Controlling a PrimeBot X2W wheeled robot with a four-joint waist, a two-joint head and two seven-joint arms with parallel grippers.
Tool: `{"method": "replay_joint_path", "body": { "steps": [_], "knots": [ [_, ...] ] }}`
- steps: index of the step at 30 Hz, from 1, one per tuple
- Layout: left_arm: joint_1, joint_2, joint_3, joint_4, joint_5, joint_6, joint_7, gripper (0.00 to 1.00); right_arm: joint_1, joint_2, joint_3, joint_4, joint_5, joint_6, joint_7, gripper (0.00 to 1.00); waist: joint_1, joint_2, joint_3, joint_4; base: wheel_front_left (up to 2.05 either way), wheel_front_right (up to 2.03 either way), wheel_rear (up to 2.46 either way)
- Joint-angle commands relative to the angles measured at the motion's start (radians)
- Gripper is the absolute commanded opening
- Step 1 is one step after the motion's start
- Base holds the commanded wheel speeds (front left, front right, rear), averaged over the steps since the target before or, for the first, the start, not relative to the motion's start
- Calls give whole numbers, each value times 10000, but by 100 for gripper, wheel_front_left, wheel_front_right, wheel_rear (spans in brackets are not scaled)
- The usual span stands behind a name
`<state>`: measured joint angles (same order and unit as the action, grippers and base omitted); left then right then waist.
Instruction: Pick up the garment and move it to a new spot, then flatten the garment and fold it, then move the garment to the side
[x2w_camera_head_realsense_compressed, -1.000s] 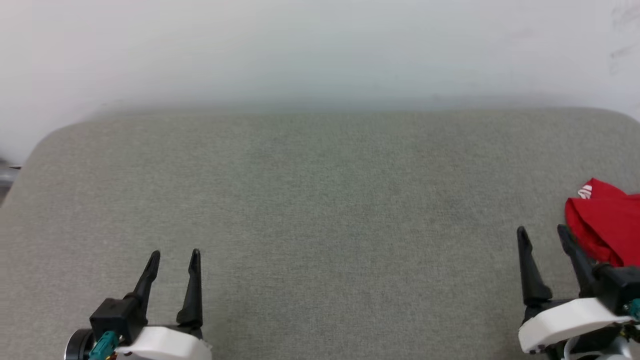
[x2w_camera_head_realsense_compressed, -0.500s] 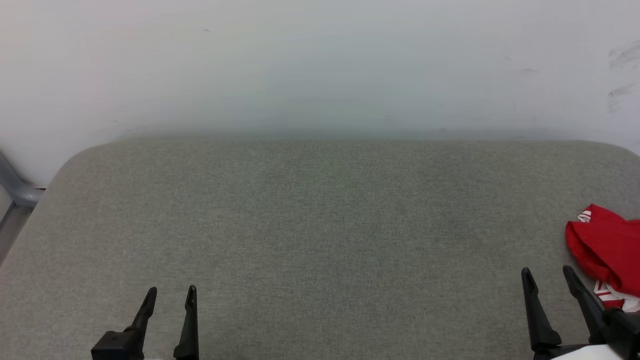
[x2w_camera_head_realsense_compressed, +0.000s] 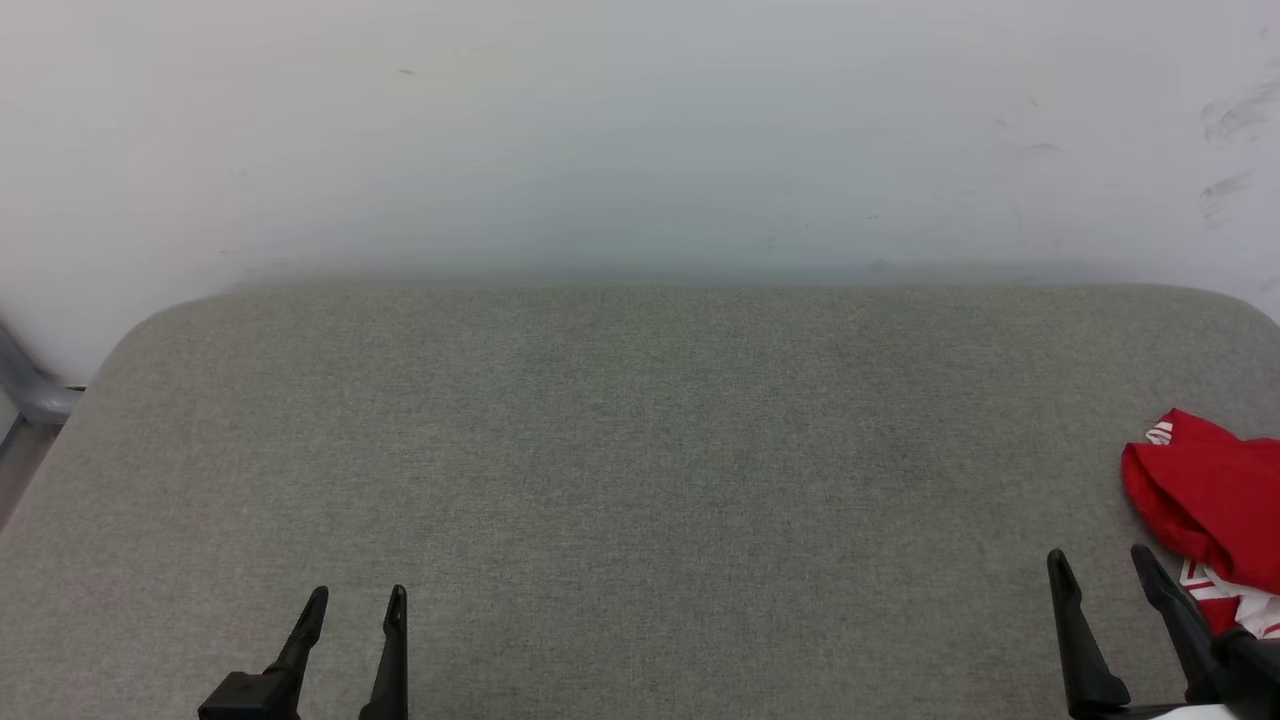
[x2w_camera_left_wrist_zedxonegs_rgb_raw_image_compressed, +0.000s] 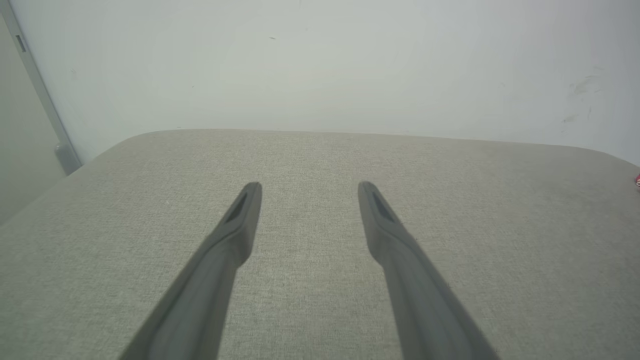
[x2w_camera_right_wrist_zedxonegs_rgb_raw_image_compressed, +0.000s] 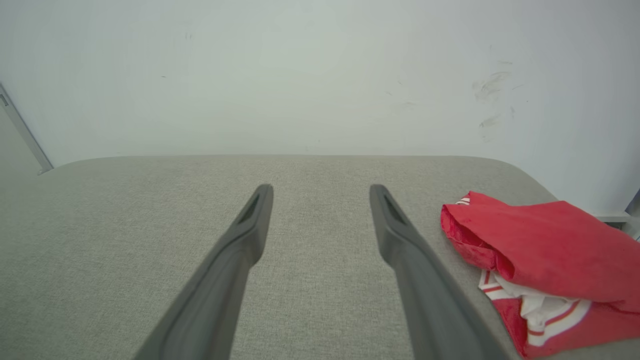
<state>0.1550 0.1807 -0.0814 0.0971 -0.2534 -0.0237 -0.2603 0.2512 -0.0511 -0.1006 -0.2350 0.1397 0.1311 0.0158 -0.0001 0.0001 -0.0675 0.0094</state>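
One garment (x2w_camera_head_realsense_compressed: 1205, 495) lies on the table (x2w_camera_head_realsense_compressed: 640, 450) at its right edge, about midway between the near and far sides. It is a crumpled red heap folded over on itself. A small patch of red-and-white striped trim shows at its far tip, and white cloth with red stripes pokes out from under the fold on its near side (x2w_camera_right_wrist_zedxonegs_rgb_raw_image_compressed: 540, 240). No lettering can be seen.

There is one table, covered in grey-green woven cloth with rounded far corners, standing against one pale wall (x2w_camera_head_realsense_compressed: 640, 130) that carries a few dark scuffs above the table's right end. One grey metal post (x2w_camera_head_realsense_compressed: 25, 390) stands off the table's left end.

There are two grippers with four dark fingers in all. The right gripper (x2w_camera_head_realsense_compressed: 1098, 560) hovers over the table's near right part, just left of the garment. In the right wrist view (x2w_camera_right_wrist_zedxonegs_rgb_raw_image_compressed: 321, 192) a strip of bare table separates its right finger from the red cloth, so it touches nothing. The left gripper (x2w_camera_head_realsense_compressed: 358, 595) hangs over the table's near left part, well apart from the garment (x2w_camera_left_wrist_zedxonegs_rgb_raw_image_compressed: 309, 187). Both have their jaws spread wide and empty.

Compared with a second ago, the head camera has tilted up: more wall shows, the table's far edge sits lower and the gripper bodies are cut off. The garment lies where it lay, and both grippers are spread as before.
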Motion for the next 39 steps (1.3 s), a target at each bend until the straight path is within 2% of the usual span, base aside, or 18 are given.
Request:
{"method": "replay_joint_path", "body": {
  "steps": [1, 10, 11, 13, 39],
  "knots": [
    [-2, -26, 23, 4, 37, -29, -64, 100, 42, 14, 17, -54, -51, -8, -2, 100, 1, -1, 6, 1, 0, 0, 0],
    [-117, -117, 112, 58, 86, -150, -65, 100, 1, 15, 107, -131, -38, -8, -63, 100, 1, -1, 70, 22, 0, 0, 0],
    [-14, -103, 89, 80, 47, -120, 10, 0, -1, 2, 107, -38, -18, 2, -22, 0, 2, -1, 70, 22, 0, 0, 0],
    [43, -146, 67, 263, 15, -118, 48, 0, 23, 8, 132, 145, 10, 0, -12, 0, 1, -1, 73, 20, 0, 0, 0],
    [-858, -516, 691, 649, -4384, -431, 1252, 0, -1165, -257, 387, 1611, 5073, -1, 34, 0, 1, -1, 205, -4, 0, 0, 0]
  ]
}}
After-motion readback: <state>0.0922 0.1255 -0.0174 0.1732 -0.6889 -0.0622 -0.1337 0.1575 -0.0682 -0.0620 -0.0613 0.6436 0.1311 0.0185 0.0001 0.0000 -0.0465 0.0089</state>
